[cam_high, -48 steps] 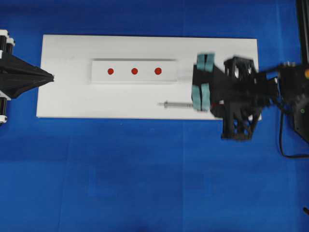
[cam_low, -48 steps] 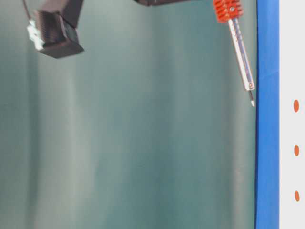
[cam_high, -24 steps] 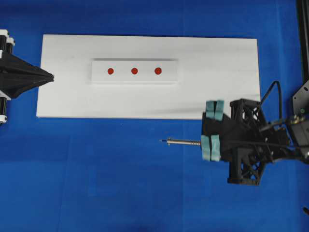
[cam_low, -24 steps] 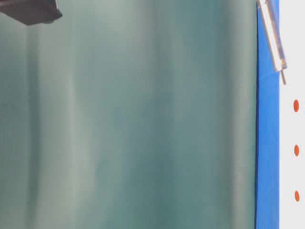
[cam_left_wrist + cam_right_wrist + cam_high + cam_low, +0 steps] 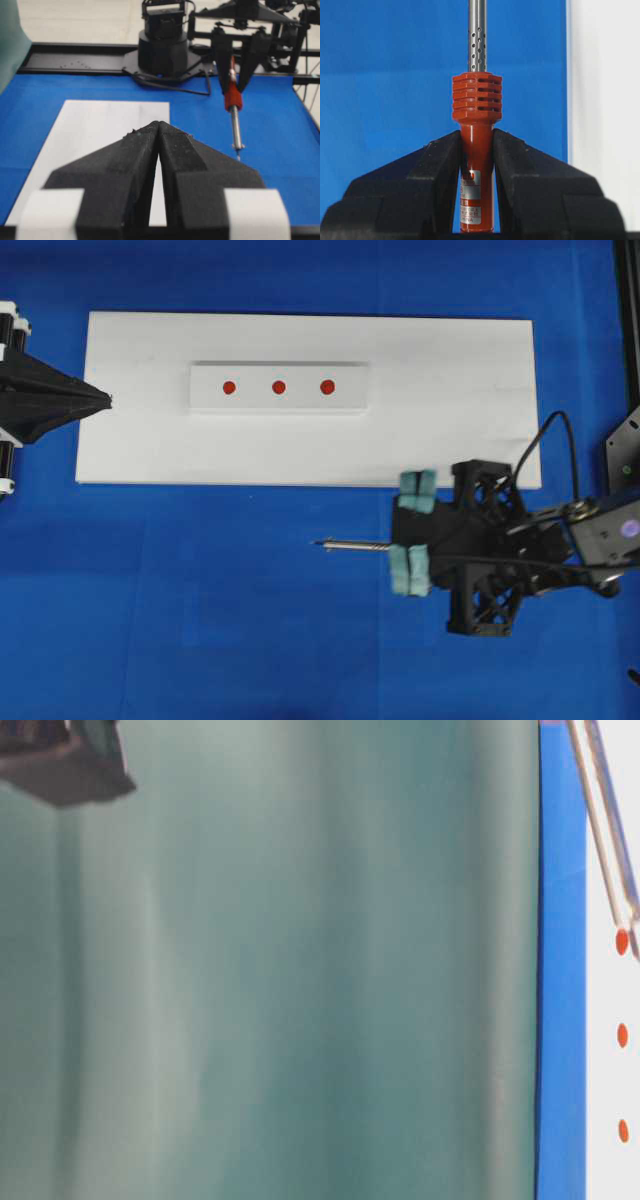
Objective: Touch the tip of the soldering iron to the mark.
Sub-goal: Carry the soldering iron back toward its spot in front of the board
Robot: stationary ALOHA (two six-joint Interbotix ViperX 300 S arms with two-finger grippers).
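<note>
The soldering iron [image 5: 355, 545] has a red-orange handle [image 5: 476, 100] and a silver shaft, and is held level over the blue cloth, tip pointing left. My right gripper [image 5: 412, 530] is shut on its handle [image 5: 476, 165]. Three red marks sit in a row on a raised white strip [image 5: 205, 387]; the nearest to the iron is the right one [image 5: 327, 387]. The tip is in front of the white board [image 5: 450, 370], off its front edge and apart from the marks. My left gripper [image 5: 100, 398] is shut and empty at the board's left end, also seen in its wrist view [image 5: 158, 125].
The iron's black cord [image 5: 555, 430] loops up behind the right arm. The right arm's base [image 5: 162, 45] stands at the far end. In the table-level view the shaft [image 5: 610, 830] crosses the top right corner above the red marks [image 5: 622, 1035].
My right gripper carried the iron from above the board's front right part down off its front edge over the blue cloth, then slightly left. The left gripper has not moved.
</note>
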